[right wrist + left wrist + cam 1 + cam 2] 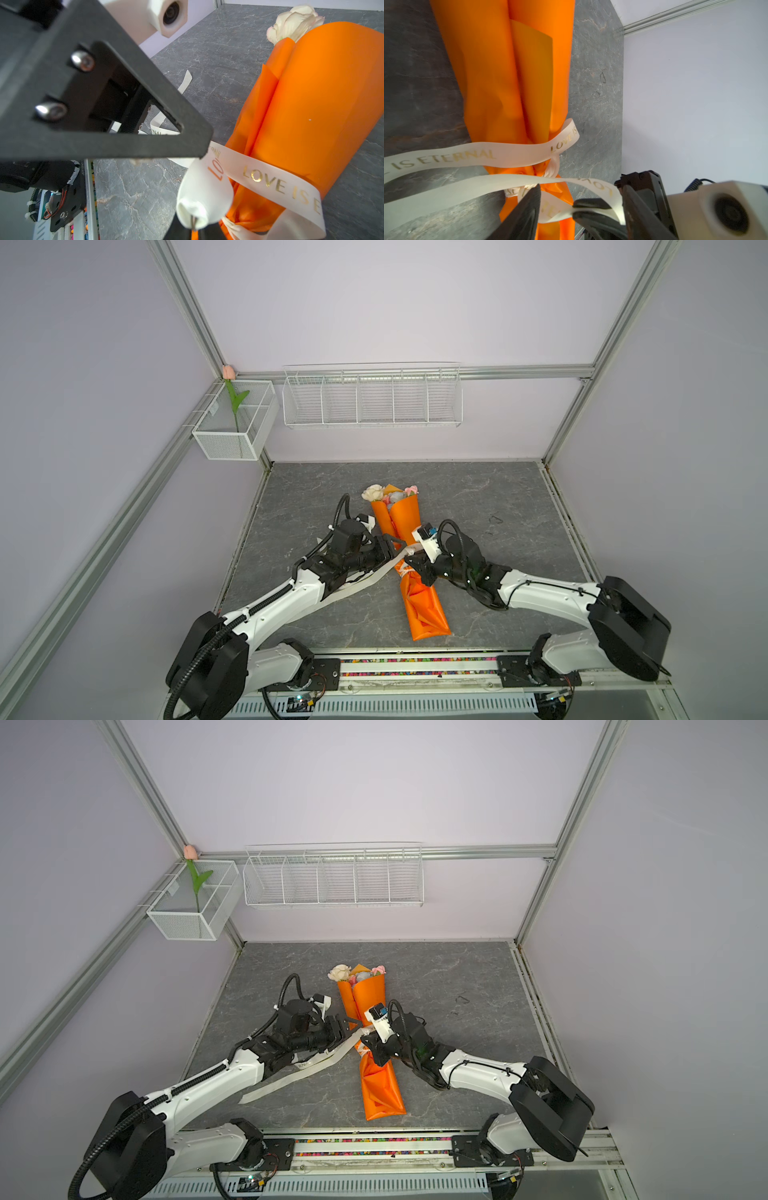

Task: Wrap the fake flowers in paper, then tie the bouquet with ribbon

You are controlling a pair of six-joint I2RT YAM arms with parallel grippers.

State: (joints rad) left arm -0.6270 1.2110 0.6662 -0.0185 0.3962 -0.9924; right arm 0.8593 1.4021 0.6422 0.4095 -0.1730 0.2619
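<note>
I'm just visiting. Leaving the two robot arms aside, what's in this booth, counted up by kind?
wrapped bouquet: 1
ribbon: 1
single tulip: 1
white wire baskets on the walls: 2, a mesh box and a long rack
Total: 5

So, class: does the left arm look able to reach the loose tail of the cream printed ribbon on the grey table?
Probably yes: the ribbon tail lies uncovered on the table beside that arm, and the left gripper is open. It would have to draw back first.
</note>
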